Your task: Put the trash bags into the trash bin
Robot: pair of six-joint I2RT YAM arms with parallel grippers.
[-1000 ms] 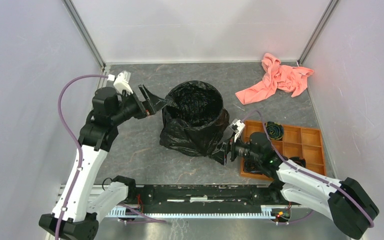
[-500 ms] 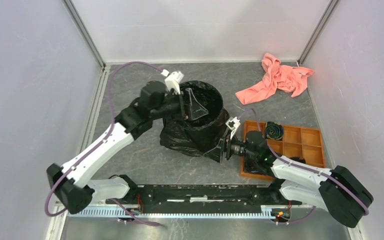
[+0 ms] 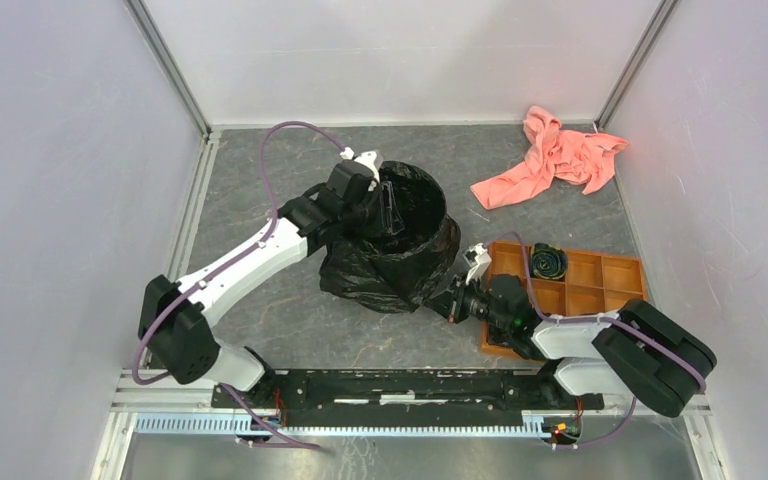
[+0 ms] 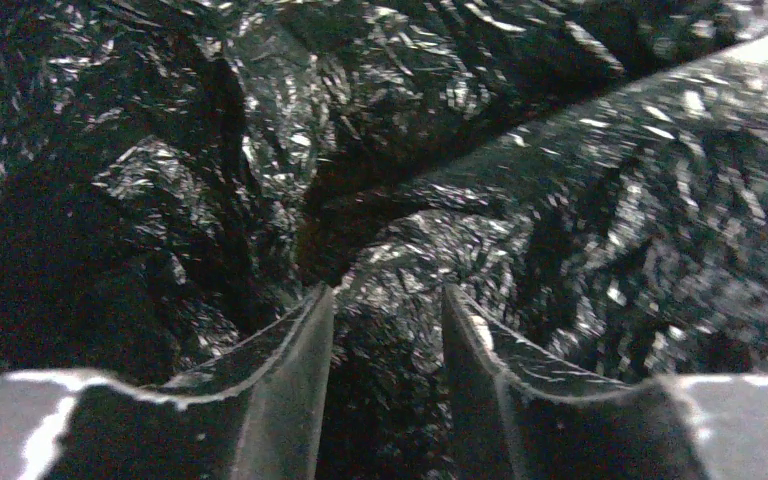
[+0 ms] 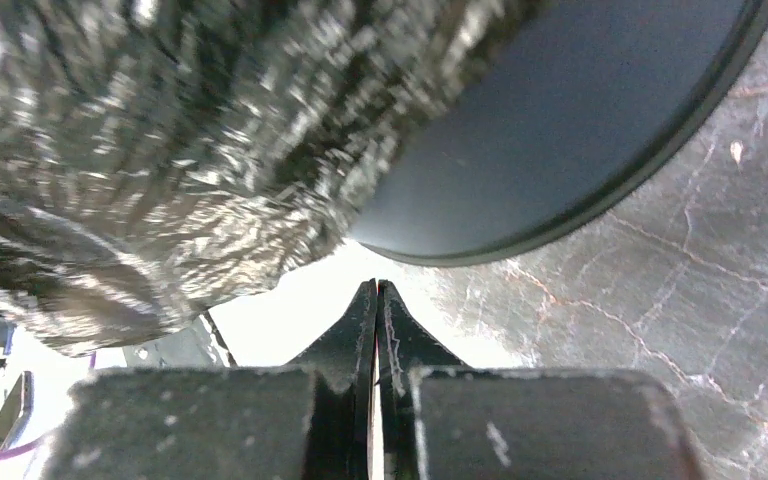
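Note:
The black trash bag (image 3: pixel 385 265) lines the mouth of the trash bin and hangs in wrinkled folds down its outside. In the top view the bag hides the bin, whose dark navy wall (image 5: pixel 560 120) shows only in the right wrist view. My left gripper (image 3: pixel 390 207) reaches into the bin's mouth from the left. Its jaws (image 4: pixel 388 292) stand partly apart, with glossy film (image 4: pixel 390 400) in the gap. My right gripper (image 3: pixel 442 300) lies low at the bin's near right side, just below the hanging film (image 5: pixel 160 150). Its fingertips (image 5: pixel 376 285) are pressed together with nothing between them.
A salmon-pink cloth (image 3: pixel 552 155) lies at the back right. An orange compartment tray (image 3: pixel 610 290) holding a small black roll (image 3: pixel 548 262) sits right beside my right arm. Pale walls close in both sides and the back.
My left arm swung right from beside the bin into its mouth, and its jaws narrowed. My right gripper went from open to shut and shifted slightly at the bag's lower right.

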